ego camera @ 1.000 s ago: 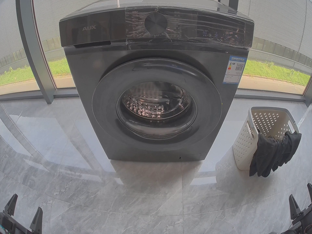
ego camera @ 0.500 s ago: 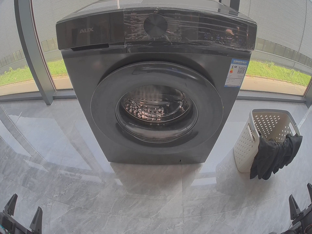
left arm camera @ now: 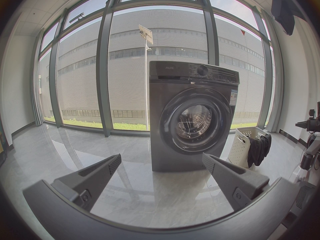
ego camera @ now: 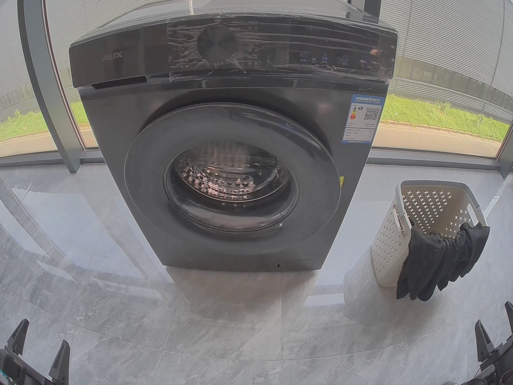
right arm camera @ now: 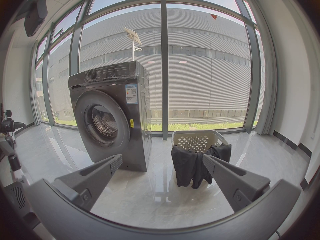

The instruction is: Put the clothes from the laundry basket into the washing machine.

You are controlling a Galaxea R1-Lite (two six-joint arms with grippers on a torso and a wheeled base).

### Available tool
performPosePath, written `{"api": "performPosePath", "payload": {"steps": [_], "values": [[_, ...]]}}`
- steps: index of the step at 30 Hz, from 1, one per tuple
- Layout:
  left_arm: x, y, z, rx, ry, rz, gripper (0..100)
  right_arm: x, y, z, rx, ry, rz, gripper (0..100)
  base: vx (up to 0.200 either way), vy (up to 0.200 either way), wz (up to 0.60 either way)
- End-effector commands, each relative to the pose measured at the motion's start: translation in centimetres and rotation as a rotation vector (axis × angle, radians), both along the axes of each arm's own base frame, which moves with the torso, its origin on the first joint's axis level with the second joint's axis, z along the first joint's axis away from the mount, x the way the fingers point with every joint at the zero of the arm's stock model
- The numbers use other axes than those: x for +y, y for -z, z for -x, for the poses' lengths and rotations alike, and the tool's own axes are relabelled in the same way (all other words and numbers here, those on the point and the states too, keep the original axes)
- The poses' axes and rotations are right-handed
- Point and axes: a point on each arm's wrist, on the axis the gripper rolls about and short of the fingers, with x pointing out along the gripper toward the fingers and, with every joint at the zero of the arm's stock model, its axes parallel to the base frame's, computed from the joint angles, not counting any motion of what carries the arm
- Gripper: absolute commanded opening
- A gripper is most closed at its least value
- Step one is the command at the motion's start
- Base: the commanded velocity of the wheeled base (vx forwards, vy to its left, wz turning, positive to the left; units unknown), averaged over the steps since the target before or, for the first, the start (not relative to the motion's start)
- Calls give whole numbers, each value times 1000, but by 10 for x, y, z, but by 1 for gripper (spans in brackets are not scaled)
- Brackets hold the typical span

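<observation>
A dark grey front-loading washing machine stands on the floor ahead, its round glass door shut. To its right sits a white perforated laundry basket with a black garment draped over its front rim. My left gripper is low at the bottom left, open and holding nothing. My right gripper is low at the bottom right, also open and holding nothing. The machine, basket and garment appear past the left gripper. Past the right gripper I see the machine, basket and garment.
Glossy grey marble floor spreads between me and the machine. Tall windows with dark frames run behind the machine. A wall rises to the right of the basket.
The whole head picture has shifted: machine and basket now sit further left and slightly larger, so the camera moved. Both grippers moved level with the camera, keeping the same place in its picture, and stay open.
</observation>
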Motion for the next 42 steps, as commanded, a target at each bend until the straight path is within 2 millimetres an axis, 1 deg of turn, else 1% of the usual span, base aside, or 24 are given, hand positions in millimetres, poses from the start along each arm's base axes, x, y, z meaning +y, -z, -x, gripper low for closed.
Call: {"api": "performPosePath", "payload": {"steps": [1,38,42], "values": [[0,5,0,-1,0,0,100,0,5,0,6,0,0,100,0,-200,0],[0,5,0,-1,0,2,100,0,5,0,6,0,0,100,0,-200,0],[0,5,0,-1,0,3,100,0,5,0,6,1,0,100,0,0,0]]}}
